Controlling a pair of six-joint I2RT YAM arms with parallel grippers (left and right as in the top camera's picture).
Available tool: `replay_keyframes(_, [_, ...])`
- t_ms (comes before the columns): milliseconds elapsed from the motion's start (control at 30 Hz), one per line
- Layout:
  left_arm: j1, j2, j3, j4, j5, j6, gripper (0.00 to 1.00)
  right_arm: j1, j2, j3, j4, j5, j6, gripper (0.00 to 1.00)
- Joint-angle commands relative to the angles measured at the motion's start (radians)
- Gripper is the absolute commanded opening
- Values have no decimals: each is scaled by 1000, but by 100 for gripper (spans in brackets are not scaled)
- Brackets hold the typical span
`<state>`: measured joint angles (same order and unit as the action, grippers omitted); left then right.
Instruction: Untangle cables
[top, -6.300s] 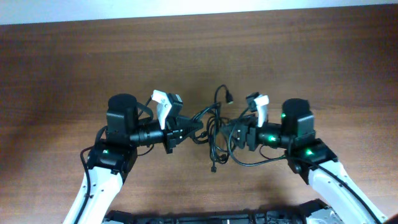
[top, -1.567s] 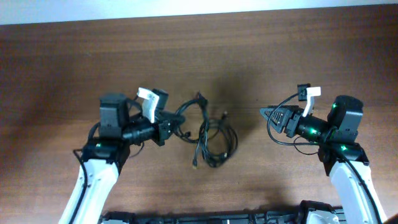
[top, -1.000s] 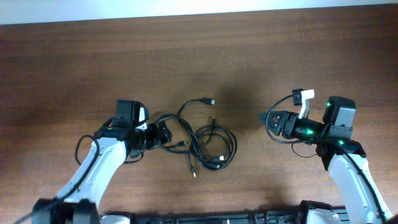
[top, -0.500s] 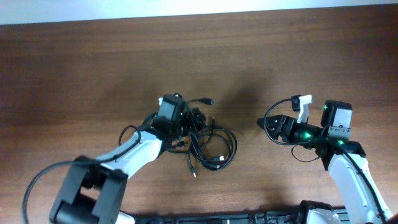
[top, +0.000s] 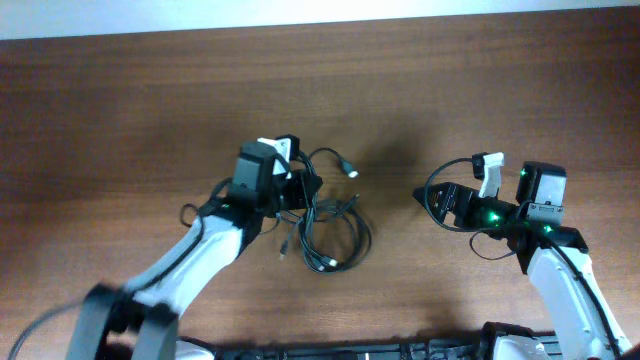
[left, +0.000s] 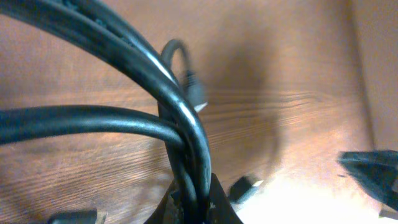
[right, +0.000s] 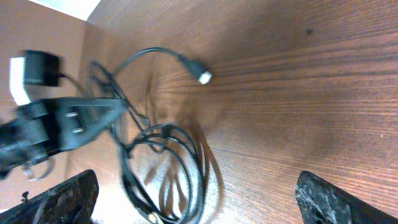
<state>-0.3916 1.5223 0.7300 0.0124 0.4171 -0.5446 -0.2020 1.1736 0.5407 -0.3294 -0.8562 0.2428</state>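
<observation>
The cables (top: 335, 235) lie as a loose black tangle on the wooden table, with one plug end (top: 350, 170) sticking out toward the back. My left gripper (top: 305, 190) sits at the tangle's upper left. In the left wrist view the left gripper (left: 194, 198) is shut on two or three cable strands (left: 124, 118) that rise from between its jaws. My right gripper (top: 425, 197) stands open to the right of the tangle and touches nothing. In the right wrist view its fingers (right: 329, 202) are spread wide, with the cables (right: 168, 162) ahead.
The table is dark brown wood (top: 480, 90), with a pale wall strip along the far edge. Thicker black wires loop around the right arm's wrist (top: 450, 215). The left arm (right: 62, 127) shows in the right wrist view, behind the tangle.
My left gripper swung in from the left to the tangle and shut on some strands; the coil shifted slightly left. The right gripper opened wide and moved right, away from the tangle.
</observation>
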Motion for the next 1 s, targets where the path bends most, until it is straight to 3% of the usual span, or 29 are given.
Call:
replay_keyframes(0, [8,-177,-3,-73,40,162,0,5,0,-1,3,5,-10,99])
replay_keyframes(100, [8,-263,-3,-168,39,270,0,5,0,-1,3,5,-10,99])
replay_keyframes(267, [8,-289,-3,-237,117,278,0,5,0,-1,3,5,-10,99])
replay_keyframes(467, [8,-289,-3,-239,288,277,0,5,0,-1,3,5,-10,99])
replay_keyframes(833, [8,-289,-3,-261,373,278,0,5,0,-1,-45,-7,33,99])
replay_keyframes(967, [8,-289,-3,-253,393,393,0,5,0,-1,-15,16,31,99])
